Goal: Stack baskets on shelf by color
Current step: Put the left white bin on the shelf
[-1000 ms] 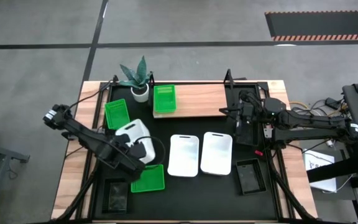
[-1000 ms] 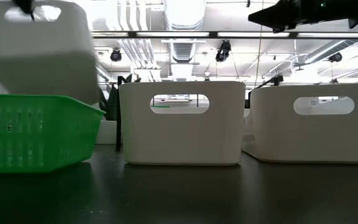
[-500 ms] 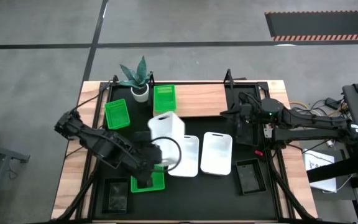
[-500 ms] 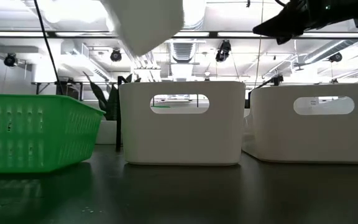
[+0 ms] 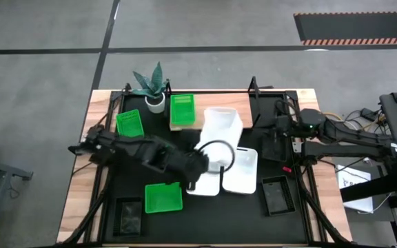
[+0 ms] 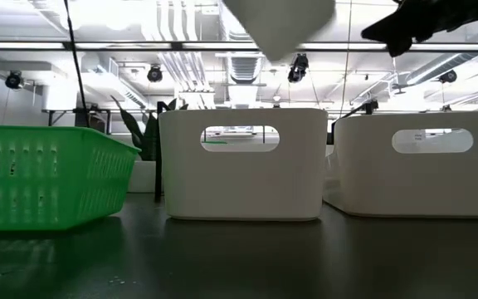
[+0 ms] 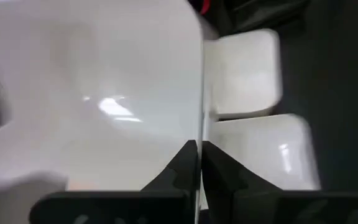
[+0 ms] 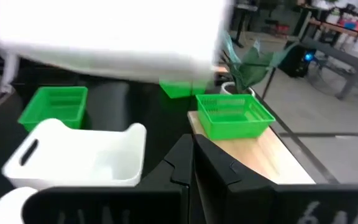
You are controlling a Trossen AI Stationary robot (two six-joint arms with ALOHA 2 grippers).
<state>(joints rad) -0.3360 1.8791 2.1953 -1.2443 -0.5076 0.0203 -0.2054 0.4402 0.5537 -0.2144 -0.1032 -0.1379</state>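
My left gripper [image 5: 211,157] is shut on a white basket [image 5: 220,127], held high over the near edge of the wooden shelf [image 5: 219,101]. The basket also shows in the low view [image 6: 280,25]. Two more white baskets [image 5: 240,170] stand on the table below it. One green basket [image 5: 182,109] sits on the shelf's left part. Two other green baskets stand on the table, one at the left [image 5: 129,125] and one near the front [image 5: 163,197]. My right gripper [image 5: 274,134] is shut and empty at the shelf's right end. My left gripper pinches the white basket's side wall at its rim [image 7: 201,124], with one finger [image 7: 179,171] inside the basket and the other outside. The fingers come from the table's left. The basket is lifted clear of the table and shelf, somewhat tilted.
A potted plant [image 5: 154,86] stands at the shelf's far left corner. Black baskets sit at the near left [image 5: 129,213] and near right [image 5: 277,194]. Black posts [image 5: 253,86] stand at the shelf's ends. The shelf's right half is bare wood.
My left gripper has carried the white basket up and toward the table's right and far side, from beside the near green basket to above the shelf's near edge. The basket has turned on the way. My right arm has drawn back a little toward the right edge.
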